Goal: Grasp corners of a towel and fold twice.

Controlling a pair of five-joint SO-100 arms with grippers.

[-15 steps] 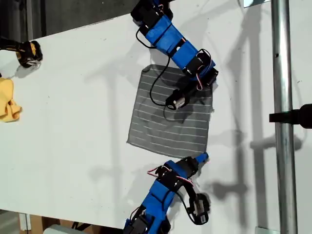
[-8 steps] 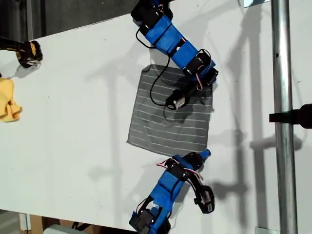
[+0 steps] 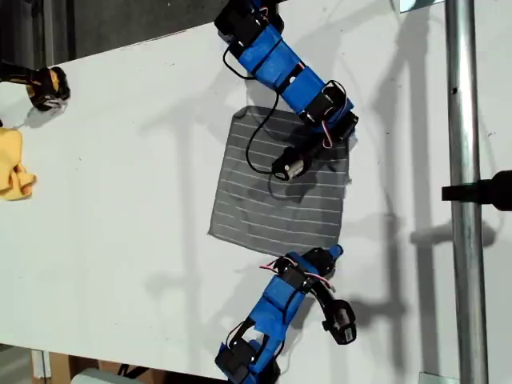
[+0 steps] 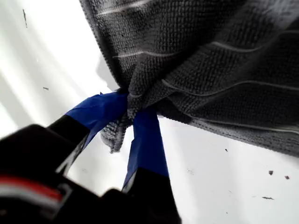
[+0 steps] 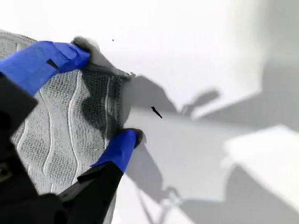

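A yellow cloth (image 3: 14, 168) is lying at the exterior view's left edge of the table (image 3: 120, 200). The towel (image 3: 272, 192) is lying spread flat near the table's middle, an arm reaching to each of its two corners on that view's right. My first gripper (image 4: 131, 112) is pinching one bunched corner (image 4: 114, 135) tight. My second gripper (image 5: 103, 93) is standing spread wide, jaws straddling another corner (image 5: 105, 70).

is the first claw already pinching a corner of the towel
Yes: in the first wrist view my first claw has its blue jaws closed on a bunched corner of the towel.
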